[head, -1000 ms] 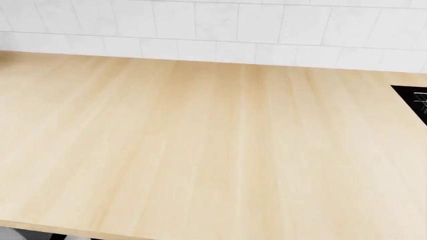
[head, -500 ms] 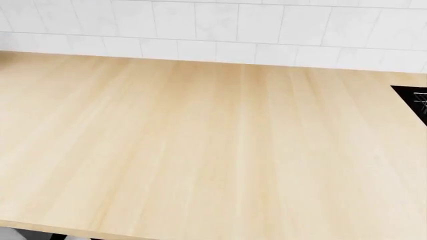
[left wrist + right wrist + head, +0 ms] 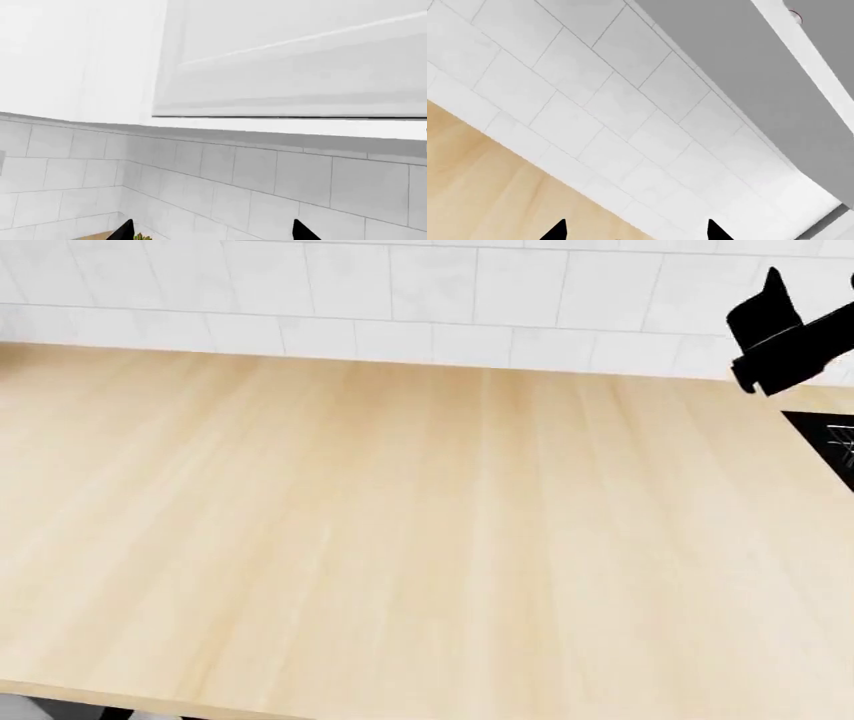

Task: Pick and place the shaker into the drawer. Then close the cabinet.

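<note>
A black gripper part (image 3: 787, 335) has come into our head view at the top right, above the wooden counter (image 3: 400, 540) — a moment ago only bare wood and white wall tiles (image 3: 400, 290) showed there. A dark hob corner (image 3: 827, 445) sits at the right edge. We see no shaker and no drawer.

Our right gripper (image 3: 634, 232) holds nothing, tips spread wide. Our left gripper (image 3: 210, 232) is the same — apart, nothing held, under a white wall cabinet (image 3: 293, 60).
</note>
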Controlling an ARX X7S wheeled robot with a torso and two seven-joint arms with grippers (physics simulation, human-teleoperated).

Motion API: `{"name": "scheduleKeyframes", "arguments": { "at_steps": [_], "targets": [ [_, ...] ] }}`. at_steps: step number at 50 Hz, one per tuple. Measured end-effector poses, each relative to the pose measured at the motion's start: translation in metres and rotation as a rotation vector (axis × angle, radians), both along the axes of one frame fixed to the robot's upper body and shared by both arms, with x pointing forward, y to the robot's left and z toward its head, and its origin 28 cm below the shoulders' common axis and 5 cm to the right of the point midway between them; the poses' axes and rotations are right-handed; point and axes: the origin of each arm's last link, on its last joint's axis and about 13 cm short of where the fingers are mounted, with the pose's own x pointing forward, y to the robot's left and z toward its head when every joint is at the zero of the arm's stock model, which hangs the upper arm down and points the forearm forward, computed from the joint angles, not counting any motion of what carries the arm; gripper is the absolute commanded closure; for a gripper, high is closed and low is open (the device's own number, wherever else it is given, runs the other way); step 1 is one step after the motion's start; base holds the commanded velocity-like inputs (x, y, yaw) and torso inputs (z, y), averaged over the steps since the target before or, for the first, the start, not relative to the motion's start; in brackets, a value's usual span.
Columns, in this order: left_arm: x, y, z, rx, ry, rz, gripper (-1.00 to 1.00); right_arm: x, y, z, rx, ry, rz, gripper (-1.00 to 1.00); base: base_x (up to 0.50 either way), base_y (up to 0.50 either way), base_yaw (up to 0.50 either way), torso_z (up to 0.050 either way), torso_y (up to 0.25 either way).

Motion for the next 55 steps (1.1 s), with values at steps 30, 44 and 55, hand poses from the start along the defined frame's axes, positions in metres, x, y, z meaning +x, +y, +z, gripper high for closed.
{"name": "scheduleKeyframes", "arguments": {
  "at_steps": [30, 44, 55],
  "targets": [
    [-0.062, 0.031, -0.089, -0.101, 0.174, 0.151, -1.00, 0.060, 0.073, 0.048, -0.607, 0.296, 0.612, -1.00, 0.00, 0.00, 0.00, 0.000, 0.000],
    [-0.064, 0.031, -0.102, -0.113, 0.204, 0.150, -1.00, 0.045, 0.095, 0.059, -0.906, 0.332, 0.829, -1.00, 0.00, 0.00, 0.00, 0.000, 0.000],
    [-0.063, 0.027, -0.106, -0.109, 0.215, 0.136, -1.00, 0.014, 0.106, 0.072, -1.082, 0.323, 0.985, -1.00, 0.00, 0.00, 0.00, 0.000, 0.000]
  ]
}}
